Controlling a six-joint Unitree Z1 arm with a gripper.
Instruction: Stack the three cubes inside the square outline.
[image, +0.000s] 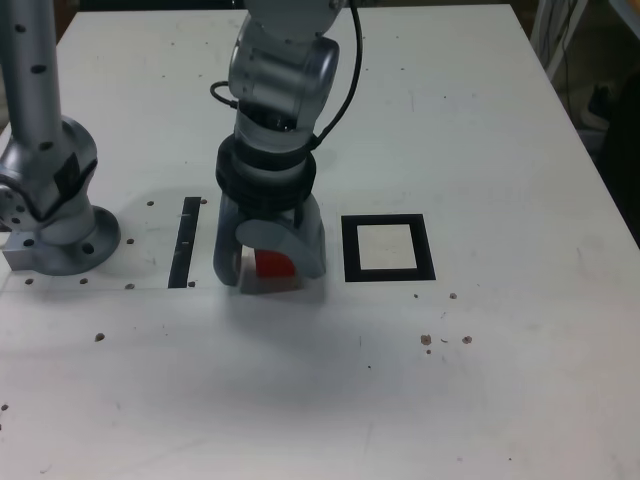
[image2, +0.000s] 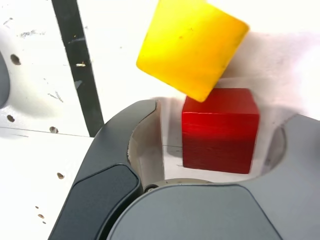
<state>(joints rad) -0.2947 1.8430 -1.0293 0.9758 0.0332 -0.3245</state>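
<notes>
Worktop, one. Square outline, nearer the worktop's right edge than the black strip: unfilled, no cube placed. Red cube, between the parted fingers of the claw, apparently ungripped. Yellow cube, touching or overlapping its corner; cannot tell which. Green cube: unseen. Remaining: apparently the whole stack.

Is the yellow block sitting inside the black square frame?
No, the black square frame shows only its bare white centre, with no block in it.
</notes>
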